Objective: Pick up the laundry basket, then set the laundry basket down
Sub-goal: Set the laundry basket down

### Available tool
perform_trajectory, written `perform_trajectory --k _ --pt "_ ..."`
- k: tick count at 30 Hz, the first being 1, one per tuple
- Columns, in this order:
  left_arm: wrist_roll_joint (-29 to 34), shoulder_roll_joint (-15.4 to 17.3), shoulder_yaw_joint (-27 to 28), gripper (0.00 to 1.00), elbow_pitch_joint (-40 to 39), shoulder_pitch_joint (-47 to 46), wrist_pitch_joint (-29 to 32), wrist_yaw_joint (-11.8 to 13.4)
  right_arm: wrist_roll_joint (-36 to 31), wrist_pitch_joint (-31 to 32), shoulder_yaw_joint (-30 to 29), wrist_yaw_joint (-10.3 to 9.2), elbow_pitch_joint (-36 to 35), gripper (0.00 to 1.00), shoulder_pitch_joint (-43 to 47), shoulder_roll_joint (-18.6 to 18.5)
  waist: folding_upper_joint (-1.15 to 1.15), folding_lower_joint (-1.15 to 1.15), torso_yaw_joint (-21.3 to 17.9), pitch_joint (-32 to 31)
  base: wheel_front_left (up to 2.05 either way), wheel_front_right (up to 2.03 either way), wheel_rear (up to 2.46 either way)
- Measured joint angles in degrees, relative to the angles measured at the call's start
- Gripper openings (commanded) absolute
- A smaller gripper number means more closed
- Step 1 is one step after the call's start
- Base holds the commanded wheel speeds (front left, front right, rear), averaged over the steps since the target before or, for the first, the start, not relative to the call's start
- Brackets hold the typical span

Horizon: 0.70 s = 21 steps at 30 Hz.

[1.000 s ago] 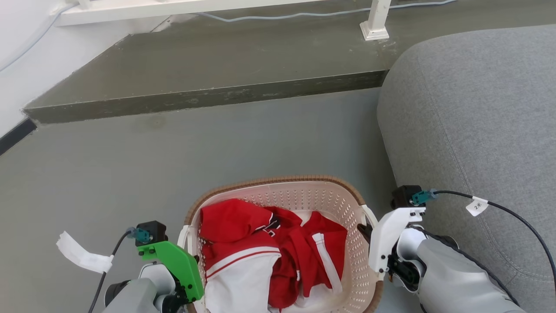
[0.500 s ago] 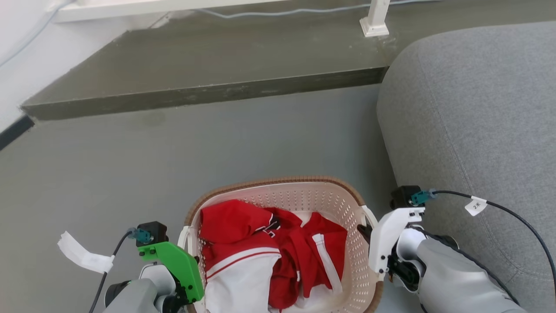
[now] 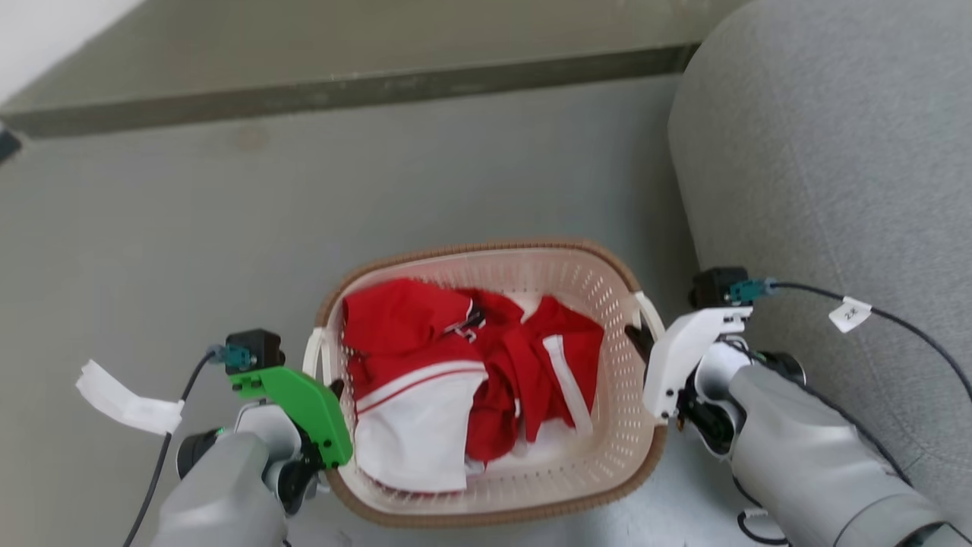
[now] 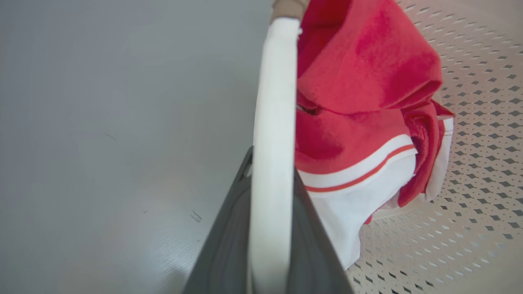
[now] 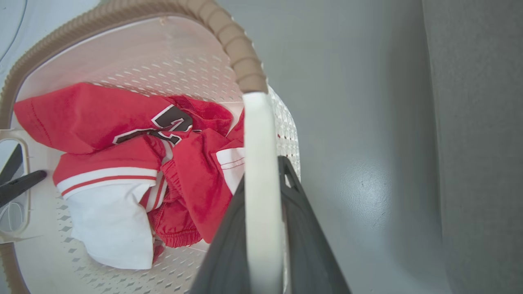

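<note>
The laundry basket (image 3: pixel 611 425), loaded with red and white clothes (image 3: pixel 456 365), hangs between both arms, just beside the grey sofa (image 3: pixel 835 152). The left gripper (image 4: pixel 271 163) has its dark fingers pinched on the left white handle (image 4: pixel 274 81). The right gripper (image 5: pixel 263 171) clamps the right handle (image 5: pixel 255 122) the same way.

A smooth, matte grey floor (image 3: pixel 471 167) spread across the middle of the head view under soft, even light, with a faint pale sheen in places. At twelve o'clock a low raised step with a darker olive-grey top (image 3: pixel 364 38) ran across, its front edge scuffed. A sliver of white wall (image 3: pixel 45 26) sat at eleven o'clock. From one to four o'clock bulged a rounded, grey fabric-upholstered sofa (image 3: pixel 835 152).
</note>
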Motion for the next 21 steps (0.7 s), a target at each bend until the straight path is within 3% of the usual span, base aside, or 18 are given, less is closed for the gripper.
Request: perform_trajectory --k 21 --pt "0.15 1.79 -0.52 0.0 -3.19 -7.48 -4.87 0.0 -0.65 -6.81 -0.44 0.02 0.11 0.0 -7.52 -0.42 0.0 0.0 1.03 15.9 0.0 0.0 0.0"
